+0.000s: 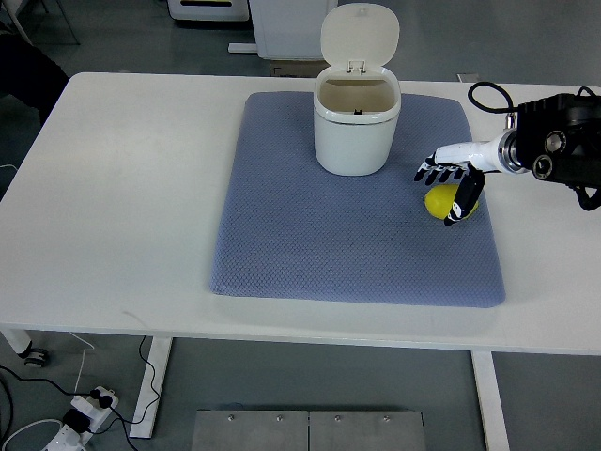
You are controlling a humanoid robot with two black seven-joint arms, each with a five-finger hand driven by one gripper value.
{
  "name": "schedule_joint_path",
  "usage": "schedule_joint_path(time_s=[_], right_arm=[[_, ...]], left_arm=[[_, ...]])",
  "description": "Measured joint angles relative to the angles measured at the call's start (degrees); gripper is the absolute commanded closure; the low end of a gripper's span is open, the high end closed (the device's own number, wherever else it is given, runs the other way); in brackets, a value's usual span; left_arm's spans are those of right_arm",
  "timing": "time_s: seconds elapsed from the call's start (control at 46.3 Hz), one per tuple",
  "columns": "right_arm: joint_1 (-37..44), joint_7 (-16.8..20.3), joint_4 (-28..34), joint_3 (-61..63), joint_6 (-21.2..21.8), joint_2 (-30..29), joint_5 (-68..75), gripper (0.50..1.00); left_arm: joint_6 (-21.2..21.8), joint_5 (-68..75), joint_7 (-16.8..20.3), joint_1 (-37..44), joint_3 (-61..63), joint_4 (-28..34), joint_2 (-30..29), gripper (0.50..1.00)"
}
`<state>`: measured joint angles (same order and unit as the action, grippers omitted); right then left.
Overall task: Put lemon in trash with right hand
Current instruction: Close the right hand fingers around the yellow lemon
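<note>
A yellow lemon (439, 202) lies on the blue-grey mat (347, 244), to the right of the white trash bin (356, 127). The bin stands upright at the back of the mat with its lid flipped open. My right hand (451, 183) comes in from the right edge and sits over the lemon's right and back side. Its thumb curves down in front of the lemon and its fingers are spread above it, not closed around it. The left arm does not show.
The mat lies on a white table (122, 207). A black cable (488, 94) loops behind the right wrist. A power strip (89, 409) and cords lie on the floor below the table's front left.
</note>
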<state>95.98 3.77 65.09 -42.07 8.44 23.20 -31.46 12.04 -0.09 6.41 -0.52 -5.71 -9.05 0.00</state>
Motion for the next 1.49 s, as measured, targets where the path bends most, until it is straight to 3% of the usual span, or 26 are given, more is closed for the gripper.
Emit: schedule_joint_path(time_s=[0.648,1.167,1.491], right_arm=[[-1.8,-0.6,-1.1,0.0,-0.8,0.3,0.2,0.664],[-3.1,-2.1,-2.8,0.0,-0.8,0.4,0.1,0.703],[-3.3,-2.5,-3.0,0.0,-0.8,0.4,0.1,0.785]], left_arm=[[0.0,0.0,0.0,0.0,0.0,0.0,0.0,0.5],[0.0,0.0,0.0,0.0,0.0,0.0,0.0,0.5],[0.0,0.0,0.0,0.0,0.0,0.0,0.0,0.5]])
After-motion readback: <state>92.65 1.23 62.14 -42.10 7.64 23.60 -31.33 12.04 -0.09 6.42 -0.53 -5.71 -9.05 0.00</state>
